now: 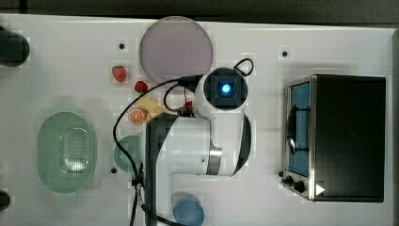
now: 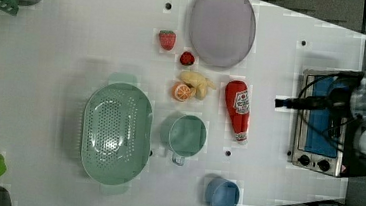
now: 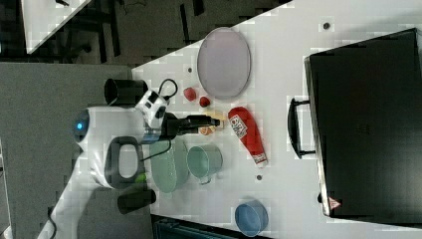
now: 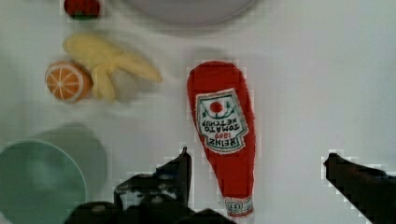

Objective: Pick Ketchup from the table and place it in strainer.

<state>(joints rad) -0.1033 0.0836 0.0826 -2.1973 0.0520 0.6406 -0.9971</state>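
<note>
Wrist view, claw (image 4: pixel 257 186) spread wide, straddling ketchup (image 4: pixel 224 135) neck

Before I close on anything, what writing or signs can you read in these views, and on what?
"HEINZ", "TOMATO KETCHUP" and "1869": on the white label of the ketchup, seen upside down in the wrist view.
Round mark on the ketchup's cap end: too small to read.
White triangle sign on the toaster oven front corner: no legible text.

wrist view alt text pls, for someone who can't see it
A red ketchup bottle lies flat on the white table, between the open gripper fingers hovering above it. Nearby are a piece of ginger, an orange slice and a green cup.
</note>
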